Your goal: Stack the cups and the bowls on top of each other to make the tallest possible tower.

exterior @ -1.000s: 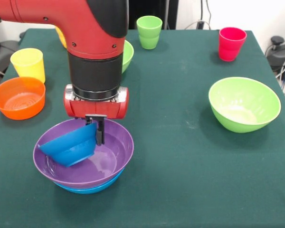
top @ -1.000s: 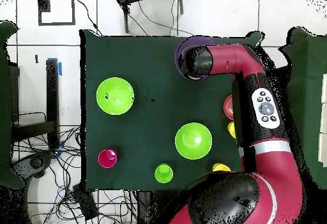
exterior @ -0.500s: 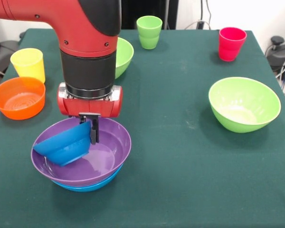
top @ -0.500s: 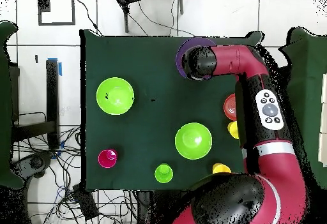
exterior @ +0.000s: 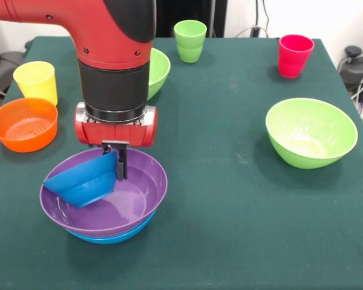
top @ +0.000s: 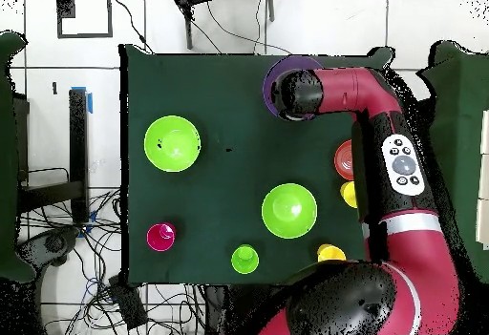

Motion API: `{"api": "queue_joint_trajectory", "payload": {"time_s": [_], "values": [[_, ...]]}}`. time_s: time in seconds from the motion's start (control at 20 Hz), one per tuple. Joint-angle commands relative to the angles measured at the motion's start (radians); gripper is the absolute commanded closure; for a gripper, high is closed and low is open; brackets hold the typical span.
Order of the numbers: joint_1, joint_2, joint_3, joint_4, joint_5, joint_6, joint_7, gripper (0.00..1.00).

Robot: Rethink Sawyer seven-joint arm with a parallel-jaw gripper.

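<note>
While the gripper (exterior: 115,164) stayed clamped on the rim of the small glossy blue plastic bowl (exterior: 80,180), that bowl hung tilted inside the wide purple plastic bowl (exterior: 133,202), which sat nested in the large blue plastic bowl (exterior: 112,237) at the near left. Over the last second the arm had drifted slightly left, then settled, which suggested release was close. Farther right sat 1 large light green plastic bowl (exterior: 311,133); farthest, a red plastic tumbler (exterior: 294,55). No readable writing showed.

Green-covered table (exterior: 230,241) on white tiled floor (top: 57,112) strewn with cables (top: 86,255).
</note>
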State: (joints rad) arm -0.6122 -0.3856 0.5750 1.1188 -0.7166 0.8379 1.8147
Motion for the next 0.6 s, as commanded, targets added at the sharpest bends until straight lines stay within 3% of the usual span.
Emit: {"api": "queue_joint_trajectory", "payload": {"time_s": [0.05, 0.6], "values": [[-0.006, -0.040, 0.009, 0.081, -0.029, -0.008, -0.248, 1.00], [-0.006, -0.031, 0.017, 0.078, -0.031, -0.018, -0.245, 1.00]]}}
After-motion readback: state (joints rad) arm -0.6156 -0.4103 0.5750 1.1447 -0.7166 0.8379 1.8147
